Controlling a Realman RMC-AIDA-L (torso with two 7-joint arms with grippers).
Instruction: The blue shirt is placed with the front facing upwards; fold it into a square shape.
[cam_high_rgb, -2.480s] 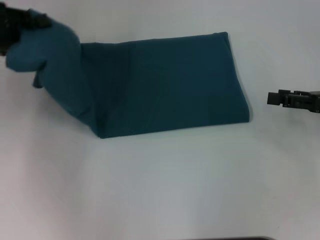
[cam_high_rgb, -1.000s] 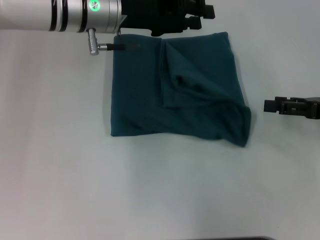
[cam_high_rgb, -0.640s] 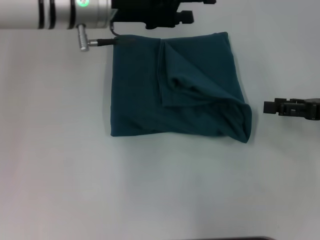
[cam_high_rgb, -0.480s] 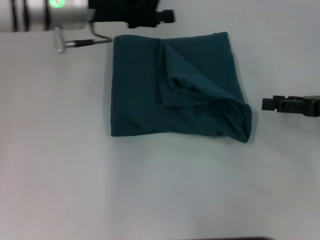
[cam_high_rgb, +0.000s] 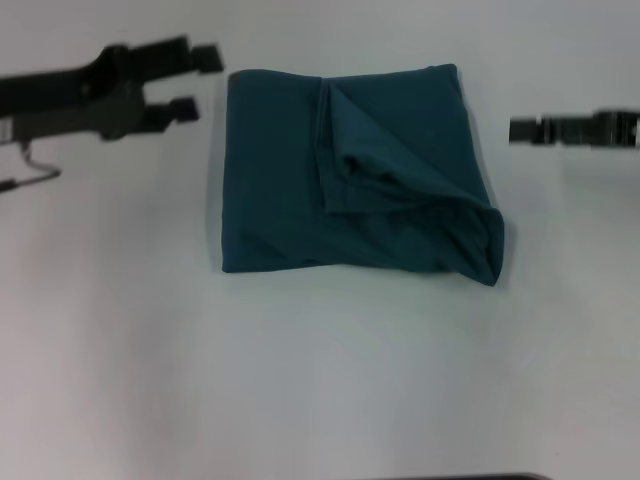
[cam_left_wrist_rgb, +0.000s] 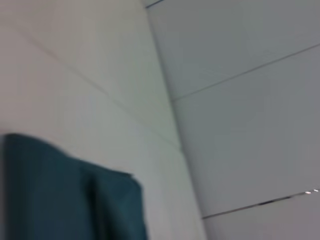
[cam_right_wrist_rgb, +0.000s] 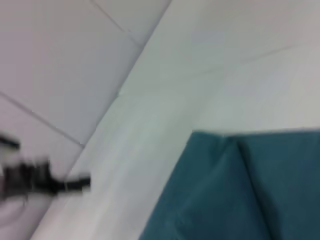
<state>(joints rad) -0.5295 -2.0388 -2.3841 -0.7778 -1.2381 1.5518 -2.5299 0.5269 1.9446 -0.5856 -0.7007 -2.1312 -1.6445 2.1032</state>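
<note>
The left gripper (cam_high_rgb: 205, 80) hovers over the bare white table (cam_high_rgb: 320, 380) just off the far left corner of the blue shirt (cam_high_rgb: 350, 170). Its two dark fingers point toward the shirt and stand apart with a clear gap between them, holding nothing and not touching the cloth. The left arm reaches in from the left edge of the head view.

The right gripper (cam_high_rgb: 520, 130) sits on the opposite side, just off the shirt's right edge, near its far corner. It shows as a thin dark bar pointing at the shirt, and whether its fingers are apart or together cannot be told. It is not touching the cloth.

Between the two grippers, the shirt lies folded on the table in a roughly square bundle. A loose flap is turned over the middle with a diagonal crease, and the near right corner bulges in a rounded roll. No lettering shows.

The left wrist view shows one corner of the shirt (cam_left_wrist_rgb: 70, 200) against the table. The right wrist view shows the shirt's folded far edge (cam_right_wrist_rgb: 240, 190), with the left gripper (cam_right_wrist_rgb: 75, 184) blurred and farther off.
</note>
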